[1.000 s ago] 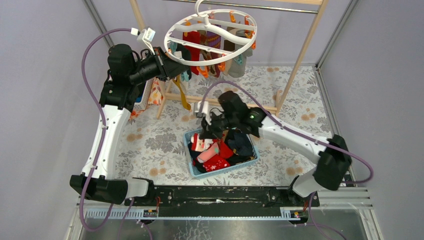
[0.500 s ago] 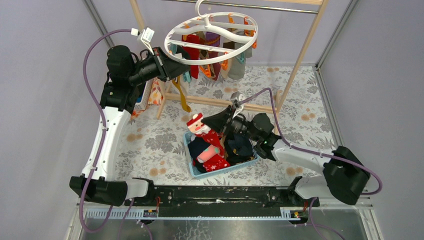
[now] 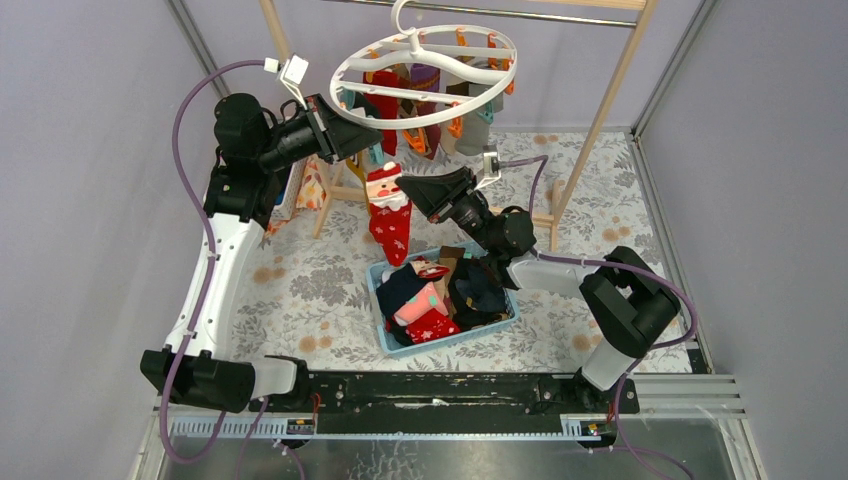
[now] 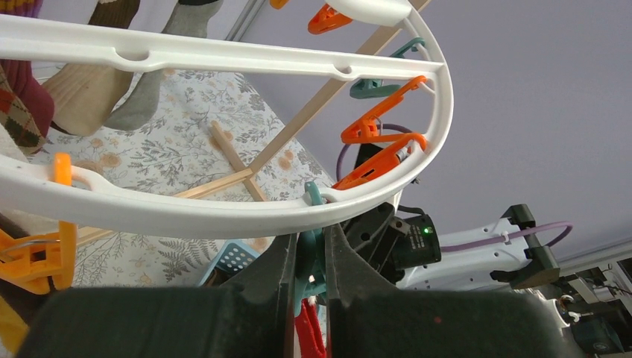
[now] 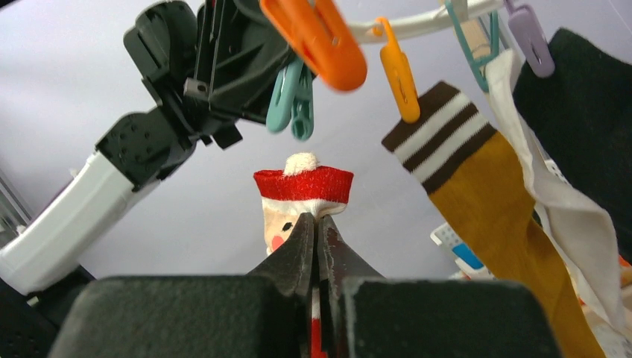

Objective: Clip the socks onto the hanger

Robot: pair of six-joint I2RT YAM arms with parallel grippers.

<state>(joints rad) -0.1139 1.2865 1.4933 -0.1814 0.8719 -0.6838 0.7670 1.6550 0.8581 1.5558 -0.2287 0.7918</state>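
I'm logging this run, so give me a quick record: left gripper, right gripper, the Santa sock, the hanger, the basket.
Left gripper: shut on teal clip
Right gripper: shut on Santa sock, at the cuff
Santa sock: in the air under the teal clip, not clipped
Hanger: several hung socks
Basket: blue, loose socks inside

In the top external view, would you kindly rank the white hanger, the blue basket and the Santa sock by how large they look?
1. White hanger, partly because it hangs nearer the camera.
2. Blue basket, only a little smaller.
3. Santa sock, clearly smallest.
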